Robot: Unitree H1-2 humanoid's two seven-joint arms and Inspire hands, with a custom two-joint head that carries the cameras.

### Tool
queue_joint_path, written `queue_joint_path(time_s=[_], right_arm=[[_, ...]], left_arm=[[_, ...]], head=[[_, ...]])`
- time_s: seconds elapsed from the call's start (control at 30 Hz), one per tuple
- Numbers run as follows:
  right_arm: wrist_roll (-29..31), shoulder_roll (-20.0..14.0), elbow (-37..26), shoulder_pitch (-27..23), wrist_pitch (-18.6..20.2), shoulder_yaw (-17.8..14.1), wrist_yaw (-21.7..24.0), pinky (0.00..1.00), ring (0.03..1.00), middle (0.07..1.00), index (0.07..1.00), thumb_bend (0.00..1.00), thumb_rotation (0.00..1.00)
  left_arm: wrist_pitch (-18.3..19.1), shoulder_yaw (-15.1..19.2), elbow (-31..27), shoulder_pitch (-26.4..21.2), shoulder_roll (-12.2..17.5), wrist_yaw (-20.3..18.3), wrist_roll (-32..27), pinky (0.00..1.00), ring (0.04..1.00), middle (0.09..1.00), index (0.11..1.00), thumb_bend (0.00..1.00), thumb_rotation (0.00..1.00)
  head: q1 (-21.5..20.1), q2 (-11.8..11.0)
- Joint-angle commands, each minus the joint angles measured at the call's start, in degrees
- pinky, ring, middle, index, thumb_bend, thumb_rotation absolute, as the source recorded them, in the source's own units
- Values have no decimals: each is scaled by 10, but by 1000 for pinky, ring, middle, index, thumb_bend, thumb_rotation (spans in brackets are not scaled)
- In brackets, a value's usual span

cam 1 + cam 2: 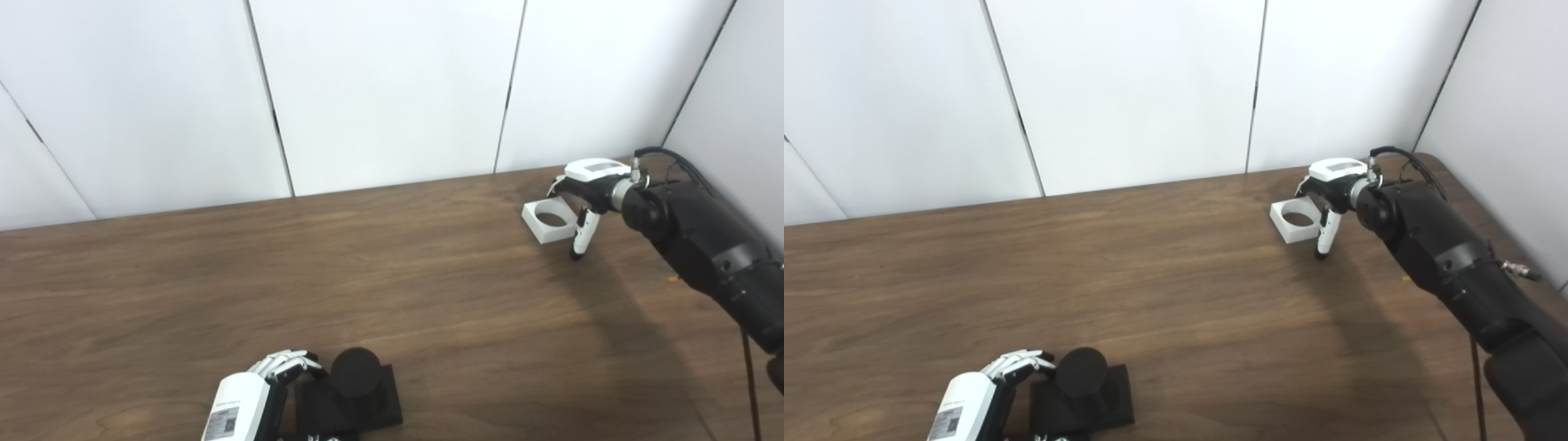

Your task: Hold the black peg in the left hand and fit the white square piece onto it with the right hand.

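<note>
The black peg stands upright on its square black base at the table's near edge. My left hand is at the base's left side, with its fingers curled onto the far left corner and a fingertip showing under the near edge, so it grips the base. The white square piece, with a round hole, lies on the table at the far right. My right hand hovers over its right edge, fingers spread behind it and the thumb pointing down beside its near right corner, not closed on it.
The brown wooden table ends at white wall panels behind and a wall on the right. My right arm and its cable run along the table's right side.
</note>
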Motion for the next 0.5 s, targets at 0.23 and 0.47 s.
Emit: queue_joint_path(time_s=[0.23,0.47], right_arm=[[14,-3,4,-26,-19,-21,-39,981,986,887,526,602,140],[16,4,-4,-15,-30,-22,-62,908,929,833,486,523,129]], left_arm=[[6,-7,-1,10,-2,-25,-6,702,784,744,487,513,43],[6,-7,-2,10,-2,-24,-3,696,784,744,487,513,43]], head=[[2,3],[2,6]])
